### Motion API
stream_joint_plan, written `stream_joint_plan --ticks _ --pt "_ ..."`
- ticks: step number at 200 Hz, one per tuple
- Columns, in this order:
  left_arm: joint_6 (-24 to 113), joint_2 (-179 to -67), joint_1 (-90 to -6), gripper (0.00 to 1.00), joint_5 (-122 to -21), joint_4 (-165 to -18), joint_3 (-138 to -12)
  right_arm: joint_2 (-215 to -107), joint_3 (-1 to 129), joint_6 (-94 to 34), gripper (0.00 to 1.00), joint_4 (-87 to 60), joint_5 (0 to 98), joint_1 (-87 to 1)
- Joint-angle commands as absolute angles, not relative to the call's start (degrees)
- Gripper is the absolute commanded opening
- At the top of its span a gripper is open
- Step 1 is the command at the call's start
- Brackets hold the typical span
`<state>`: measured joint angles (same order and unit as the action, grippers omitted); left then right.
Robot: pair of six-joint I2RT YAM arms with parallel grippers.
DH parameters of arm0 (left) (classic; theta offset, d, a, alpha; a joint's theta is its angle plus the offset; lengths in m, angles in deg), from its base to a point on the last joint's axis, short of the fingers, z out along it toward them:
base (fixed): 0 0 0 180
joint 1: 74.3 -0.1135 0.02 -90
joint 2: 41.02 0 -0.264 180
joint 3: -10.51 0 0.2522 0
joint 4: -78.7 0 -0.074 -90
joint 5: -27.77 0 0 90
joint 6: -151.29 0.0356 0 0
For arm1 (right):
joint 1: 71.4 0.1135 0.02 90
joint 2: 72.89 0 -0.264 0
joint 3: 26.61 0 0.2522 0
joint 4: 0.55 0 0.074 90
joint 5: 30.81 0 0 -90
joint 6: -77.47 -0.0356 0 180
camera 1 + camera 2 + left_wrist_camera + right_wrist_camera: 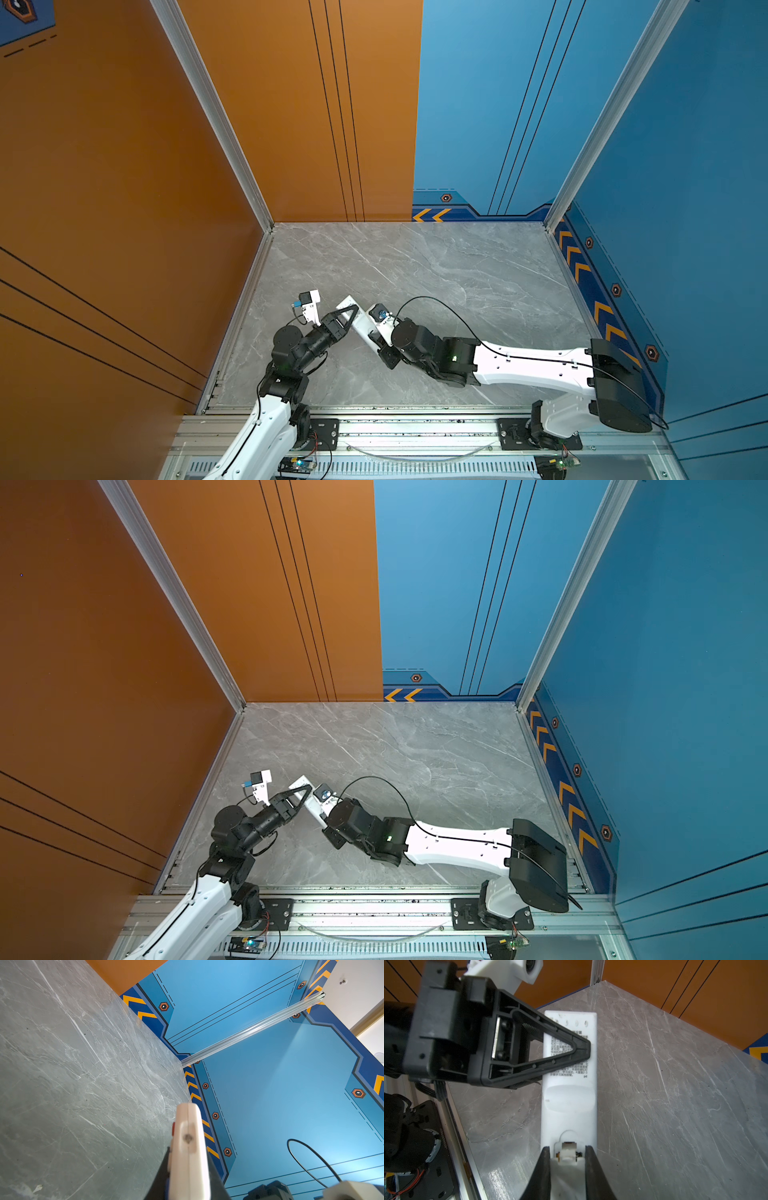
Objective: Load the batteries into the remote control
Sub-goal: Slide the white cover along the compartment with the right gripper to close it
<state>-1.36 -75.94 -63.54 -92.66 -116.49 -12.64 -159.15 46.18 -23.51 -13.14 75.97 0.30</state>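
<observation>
**A:** Remote control (pixel 365 326), position?

**B:** Lifted off the desk (pixel 457 266), over its near-left part in both top views (pixel 318 808). It lies at a slant and is held at both ends, one arm on each.

**A:** Which face is up?

**B:** The plain white back. The right wrist view shows the remote control (pixel 569 1109) lengthwise. There is black printed text (pixel 571 1073) on the far half and a shallow oval dip (pixel 569 1097) at mid-length. The button side faces the desk. In the left wrist view the remote control (pixel 189 1147) is edge-on, with a red button (pixel 173 1128) just showing on the desk side.

**A:** Left fingers (pixel 580 1051)?

**B:** Closed tight on the far end. One lies across the printed back and the other sits under it. They show as dark wedges on either side of the white edge in the left wrist view. They hold nothing but the remote control.

**A:** Right fingers (pixel 545 1163)?

**B:** Clamped on the near end, one in from each long edge, with the gap narrower than the body. Between the tips is a rounded notch (pixel 566 1145) with a white clip and a glint of gold metal.

**A:** Batteries?

**B:** Cannot tell. The notch is too small and too shadowed to show what sits inside.
</observation>
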Motion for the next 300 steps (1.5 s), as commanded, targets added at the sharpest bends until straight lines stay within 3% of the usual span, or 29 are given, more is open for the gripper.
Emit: stream_joint_plan --ticks 1,55,143,300 --pt "-2.3 -75.1 -64.3 0.0 -94.5 -118.9 -12.5 -158.0 45.0 -24.7 0.09 -12.9 76.6 0.8" --pt "-2.3 -75.1 -64.4 0.0 -94.6 -118.9 -12.6 -157.8 44.4 -25.1 0.11 -13.0 76.7 0.9" --pt "-2.3 -75.2 -64.5 0.0 -95.1 -118.9 -12.7 -157.5 44.5 -25.1 0.44 -12.7 76.4 0.8" --pt "-1.8 -75.6 -65.0 0.0 -96.2 -118.8 -12.9 -152.0 45.3 -26.3 0.52 -19.4 74.3 -1.7"
